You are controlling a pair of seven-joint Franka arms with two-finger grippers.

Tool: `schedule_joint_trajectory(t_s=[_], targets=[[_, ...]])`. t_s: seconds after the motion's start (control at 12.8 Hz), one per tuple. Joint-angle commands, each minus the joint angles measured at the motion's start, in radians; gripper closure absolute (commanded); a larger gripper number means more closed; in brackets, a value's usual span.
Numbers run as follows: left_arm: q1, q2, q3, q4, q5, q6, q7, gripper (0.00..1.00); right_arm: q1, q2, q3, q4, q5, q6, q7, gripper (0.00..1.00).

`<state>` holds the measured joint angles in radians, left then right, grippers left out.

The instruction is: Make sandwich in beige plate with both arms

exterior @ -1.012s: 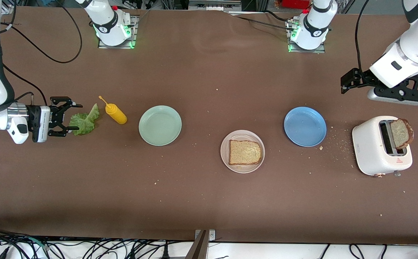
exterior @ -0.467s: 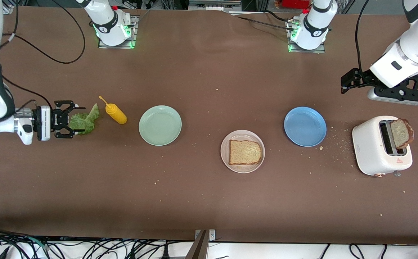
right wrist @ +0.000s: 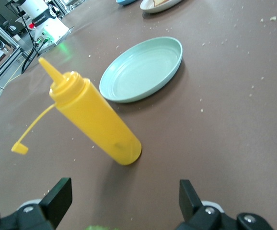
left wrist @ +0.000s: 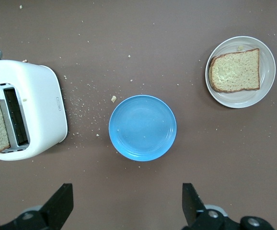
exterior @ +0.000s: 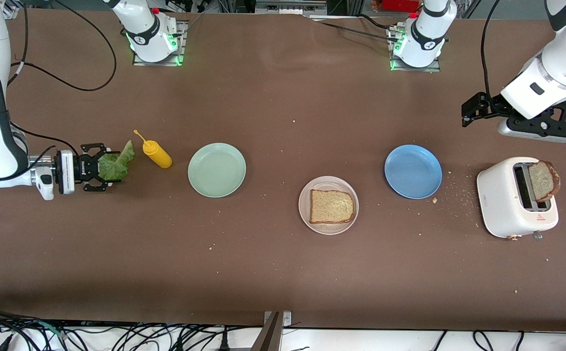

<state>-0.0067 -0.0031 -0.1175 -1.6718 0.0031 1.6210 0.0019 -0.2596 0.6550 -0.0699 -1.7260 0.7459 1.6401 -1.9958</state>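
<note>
Right gripper (exterior: 103, 167) hung low and tilted down at the right arm's end of the table, fingers spread wide around the lettuce leaf (exterior: 115, 166), not yet pinched. Best to close on the leaf's thick edge, clear of the yellow bottle (exterior: 156, 153). Beige plate (exterior: 304, 214) held one bread slice (exterior: 330, 206). Left gripper (exterior: 473, 110) waited, wide open, high above the table.

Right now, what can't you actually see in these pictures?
- Lettuce leaf: front view, part covered by the open right gripper; right wrist view cuts it off at the edge.
- Toaster slice: lower part hidden in the slot.
- Left gripper: open over the table; wrist view shows only fingertips.
</note>
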Motion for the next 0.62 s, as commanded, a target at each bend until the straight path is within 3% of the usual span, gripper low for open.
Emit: schedule_joint_trajectory(t_s=[0.0,0.55], targets=[[-0.001,0.006,-0.001,0.024,0.020,-0.023,0.000,0.00,-0.003,0.005,-0.001,-0.001,0.026,-0.016,-0.006,0.01],[-0.001,0.008,-0.001,0.024,0.020,-0.023,0.000,0.00,0.000,0.035,0.008,-0.040,0.078,-0.026,-0.075,0.01]])
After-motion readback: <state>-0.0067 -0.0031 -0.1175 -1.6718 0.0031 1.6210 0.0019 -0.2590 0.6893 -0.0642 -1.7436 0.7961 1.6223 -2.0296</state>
